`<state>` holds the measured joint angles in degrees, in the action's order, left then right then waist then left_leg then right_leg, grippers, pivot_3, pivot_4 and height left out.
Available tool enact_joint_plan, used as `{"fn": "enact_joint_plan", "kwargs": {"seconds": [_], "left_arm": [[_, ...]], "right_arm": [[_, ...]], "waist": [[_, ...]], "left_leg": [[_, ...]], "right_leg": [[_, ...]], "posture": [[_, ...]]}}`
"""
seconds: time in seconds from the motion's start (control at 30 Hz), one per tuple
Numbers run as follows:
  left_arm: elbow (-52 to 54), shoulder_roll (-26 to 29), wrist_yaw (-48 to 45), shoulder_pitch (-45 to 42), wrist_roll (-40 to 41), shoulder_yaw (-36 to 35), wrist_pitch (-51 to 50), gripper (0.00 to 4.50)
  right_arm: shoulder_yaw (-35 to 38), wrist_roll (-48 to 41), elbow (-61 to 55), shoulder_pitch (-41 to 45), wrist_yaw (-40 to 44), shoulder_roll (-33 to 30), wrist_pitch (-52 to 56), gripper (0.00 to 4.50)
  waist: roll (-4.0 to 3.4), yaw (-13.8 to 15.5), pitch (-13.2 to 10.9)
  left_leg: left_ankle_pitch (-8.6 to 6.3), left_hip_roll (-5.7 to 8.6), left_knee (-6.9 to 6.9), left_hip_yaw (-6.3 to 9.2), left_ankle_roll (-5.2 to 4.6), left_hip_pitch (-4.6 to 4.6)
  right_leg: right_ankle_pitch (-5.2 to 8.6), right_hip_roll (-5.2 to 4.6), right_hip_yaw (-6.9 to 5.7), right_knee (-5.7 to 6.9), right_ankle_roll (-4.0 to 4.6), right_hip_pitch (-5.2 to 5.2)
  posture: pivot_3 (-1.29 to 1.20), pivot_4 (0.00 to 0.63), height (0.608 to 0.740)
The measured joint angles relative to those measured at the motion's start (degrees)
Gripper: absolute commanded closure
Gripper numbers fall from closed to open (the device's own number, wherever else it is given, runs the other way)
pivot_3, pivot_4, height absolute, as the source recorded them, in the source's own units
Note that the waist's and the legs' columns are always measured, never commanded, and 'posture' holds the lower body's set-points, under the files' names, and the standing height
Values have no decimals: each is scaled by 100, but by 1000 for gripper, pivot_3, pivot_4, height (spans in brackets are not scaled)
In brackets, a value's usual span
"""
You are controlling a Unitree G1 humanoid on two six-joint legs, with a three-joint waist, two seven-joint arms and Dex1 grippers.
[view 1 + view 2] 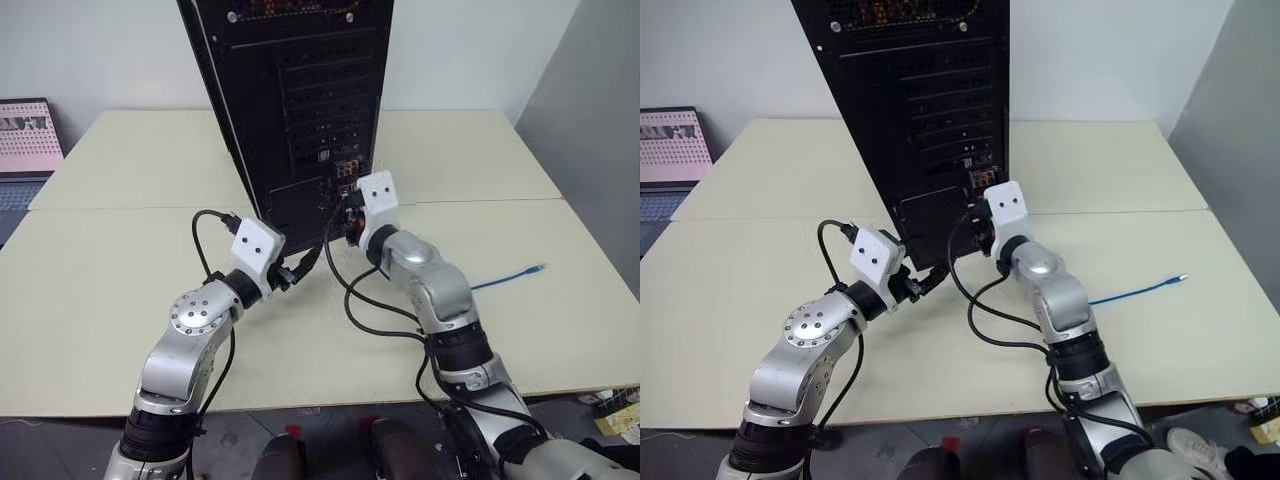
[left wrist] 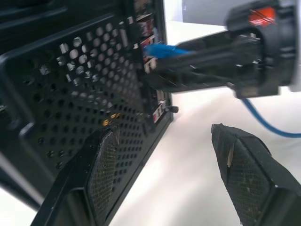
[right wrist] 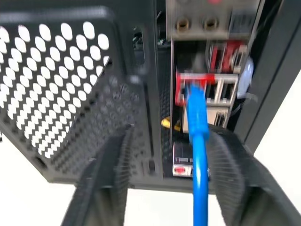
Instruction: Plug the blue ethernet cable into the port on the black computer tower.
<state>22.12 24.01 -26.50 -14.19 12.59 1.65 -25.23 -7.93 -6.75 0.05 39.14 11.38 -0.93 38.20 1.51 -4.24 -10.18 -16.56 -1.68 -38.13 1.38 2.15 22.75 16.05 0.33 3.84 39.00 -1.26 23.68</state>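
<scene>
Both grippers, left gripper (image 2: 164, 174) and right gripper (image 3: 169, 174), have fingers apart, with the blue ethernet cable (image 3: 197, 141) seated in the port (image 3: 193, 89) on the black computer tower (image 1: 290, 90).

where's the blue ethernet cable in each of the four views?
Left eye: thin bright-blue ethernet cable on the table, right of the right arm, loose plug end farthest right.
Right eye: same run of cable, on the table right of the right arm.
Left wrist: blue cable end at the connector strip.
Right wrist: centre, running up to the connector strip between the open gripper's fingers.
Shared landmark: tall black metal computer tower.
</scene>
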Motion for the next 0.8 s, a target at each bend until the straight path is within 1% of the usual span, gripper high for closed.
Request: {"fn": "enact_joint_plan", "kwargs": {"seconds": [0.13,0.17,0.2,0.37,0.47,0.57,0.6,0.63,0.7,0.8], "left_arm": [[-2,140,-30,-10,29,-202,15,1221],[-1,167,-33,-18,30,-231,-17,1221],[0,213,-53,-24,41,-259,-63,1221],[29,578,-378,-14,212,-348,-197,1221],[-32,1021,-689,-53,320,-606,-229,1221],[-152,1232,-859,-159,454,-855,-323,1221],[-262,1420,-1136,-240,781,-1056,-484,1221],[-280,1461,-1188,-249,845,-1118,-514,1221],[-423,1657,-1417,-319,1127,-1457,-601,1221],[-467,1739,-1597,-340,1268,-1585,-592,1221]], "right_arm": [[68,-272,-746,-329,498,-548,269,288],[105,-361,-859,-384,625,-662,283,87],[137,-464,-1030,-445,874,-862,269,19],[445,-1032,-1374,-729,2055,-1919,104,19],[857,-1313,-1363,-798,2693,-2566,-74,19],[1101,-1518,-1351,-796,3042,-2832,-170,19],[1177,-1727,-1237,-787,3389,-3082,-230,19],[1201,-1756,-1207,-785,3459,-3134,-247,19],[1415,-1907,-1014,-749,3764,-3421,-308,19],[1482,-2010,-965,-685,4013,-3530,-362,19]], "waist": [[0,92,0],[0,107,0],[0,118,0],[4,151,-3],[3,147,-5],[4,138,-5],[6,139,-9],[6,139,-10],[5,142,-10],[5,143,-10]], "left_leg": [[1,5,12,-6,2,28],[1,4,13,-5,2,30],[0,5,14,-4,1,30],[0,13,6,-5,-1,26],[0,10,6,-7,-2,19],[0,2,7,-3,-2,12],[1,2,6,1,-2,14],[1,0,5,0,-2,14],[1,3,6,-4,-3,13],[0,5,4,-9,-2,12]], "right_leg": [[0,-17,-1,-1,1,37],[0,-17,-4,-3,1,38],[1,-18,-5,-3,1,37],[1,-23,-11,-2,0,29],[1,-9,-21,4,0,29],[1,8,-22,3,0,22],[1,14,-23,3,1,22],[1,18,-25,3,1,22],[1,18,-25,3,1,21],[1,12,-21,-1,1,18]], "posture": [[0,150,740],[0,150,740],[0,150,740],[0,150,740],[0,150,740],[0,150,740],[0,150,740],[0,150,740],[0,150,740],[0,150,740]]}}
